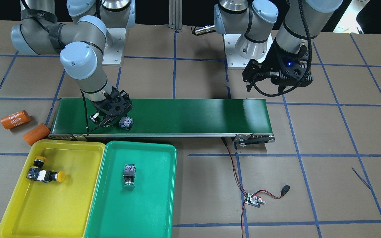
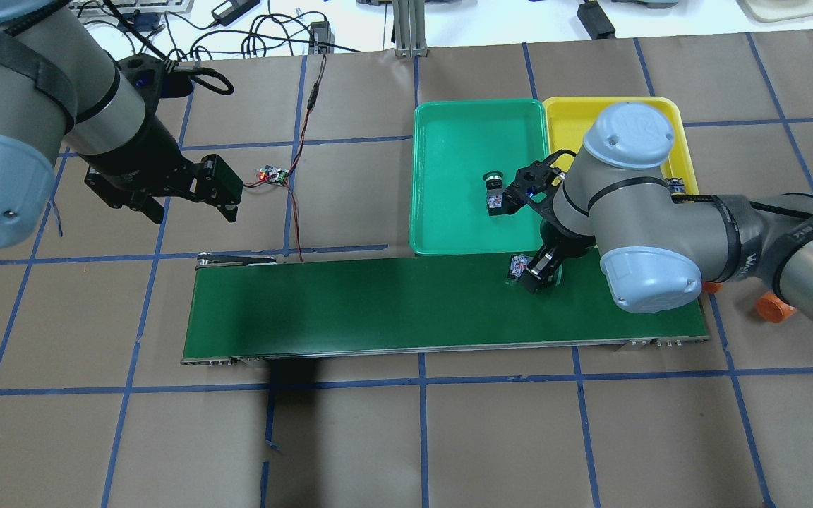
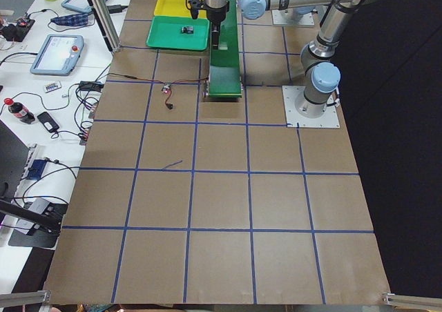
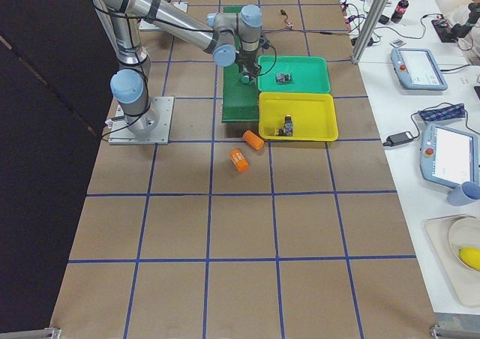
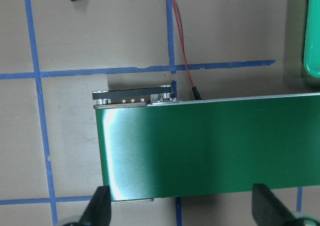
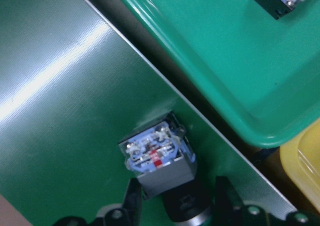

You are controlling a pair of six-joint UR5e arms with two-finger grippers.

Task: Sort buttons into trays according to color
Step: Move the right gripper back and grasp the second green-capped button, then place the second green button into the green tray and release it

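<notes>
Button (image 6: 157,158) on its side on the belt (image 1: 193,114), about a third of the way along from the belt's left end in the front-facing view. Its contact block faces up at the wrist camera, and the cap is tucked out of sight, so the colour can't be told. The right end effector (image 6: 177,203) is down on it, a finger (image 6: 131,201) on either side of the cap end and one close against the body. Whether it's truly clenched, I cannot tell.

Just near of the belt sit the trays, side by side. The green tray (image 1: 134,211) has one green button (image 1: 129,177) lying in its far half, cap toward the near side. The yellow tray (image 1: 45,205), to its left, has two yellow buttons (image 1: 50,176) close together by its far left corner.

Over by the belt's right end, the left end effector (image 5: 182,208) hangs in the air, fingers spread wide, nothing between them. Two orange cylinders (image 1: 15,119) lie on the counter (image 1: 309,165) left of the belt. A small circuit board (image 1: 254,200) with red wires sits near of the right end.
</notes>
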